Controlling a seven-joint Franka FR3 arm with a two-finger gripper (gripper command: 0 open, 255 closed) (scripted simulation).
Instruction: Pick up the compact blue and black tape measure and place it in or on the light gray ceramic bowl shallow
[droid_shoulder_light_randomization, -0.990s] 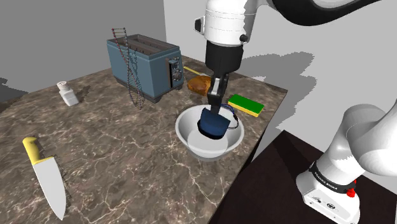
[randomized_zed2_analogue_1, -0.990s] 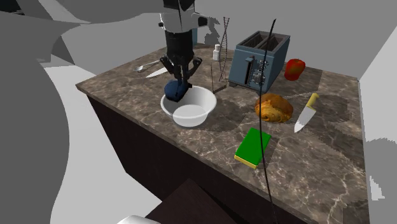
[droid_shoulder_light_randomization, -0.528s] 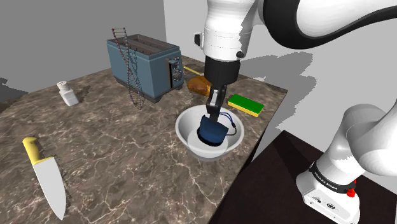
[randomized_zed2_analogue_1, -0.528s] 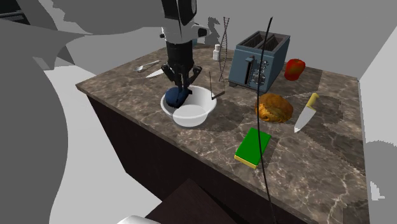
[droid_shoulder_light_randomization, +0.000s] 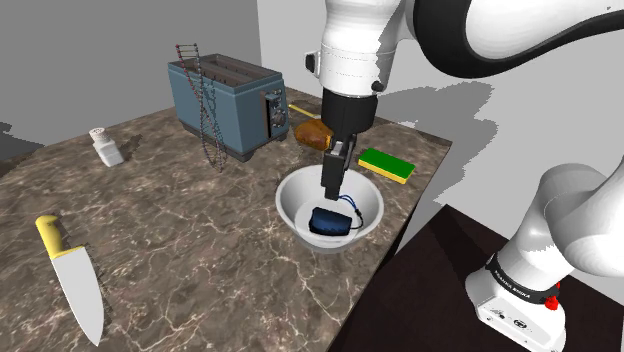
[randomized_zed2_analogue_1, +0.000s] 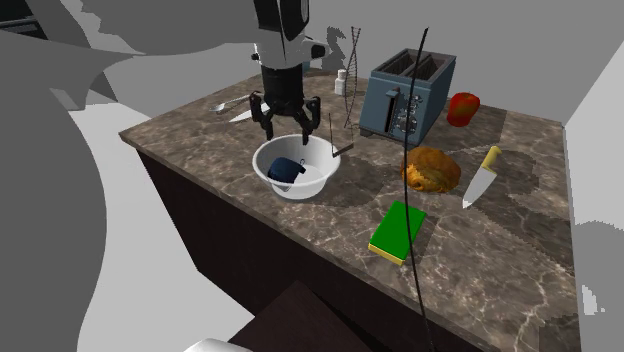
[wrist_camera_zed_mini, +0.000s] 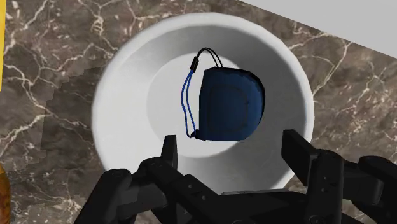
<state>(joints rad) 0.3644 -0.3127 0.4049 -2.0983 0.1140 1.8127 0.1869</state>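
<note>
The dark blue tape measure (wrist_camera_zed_mini: 230, 105) lies flat on the floor of the pale bowl (wrist_camera_zed_mini: 121, 121), its cord looped to one side. The fingers (wrist_camera_zed_mini: 169, 153) hang spread wide and touch nothing, with the tape measure straight below the gap between them. That looks placed to me, so a clean vertical lift off the marbled surface (droid_shoulder_light_randomization: 180, 250) should finish it.

In the shoulder view, the marbled brown counter (droid_shoulder_light_randomization: 190, 250) carries a blue-grey toaster (droid_shoulder_light_randomization: 225, 105) at 12 o'clock, a white shaker (droid_shoulder_light_randomization: 105, 147) at 10, a yellow-handled knife (droid_shoulder_light_randomization: 75, 285) at 8, a green sponge (droid_shoulder_light_randomization: 388, 165) at 2, and a brown loaf (droid_shoulder_light_randomization: 310, 133) at 1.
</note>
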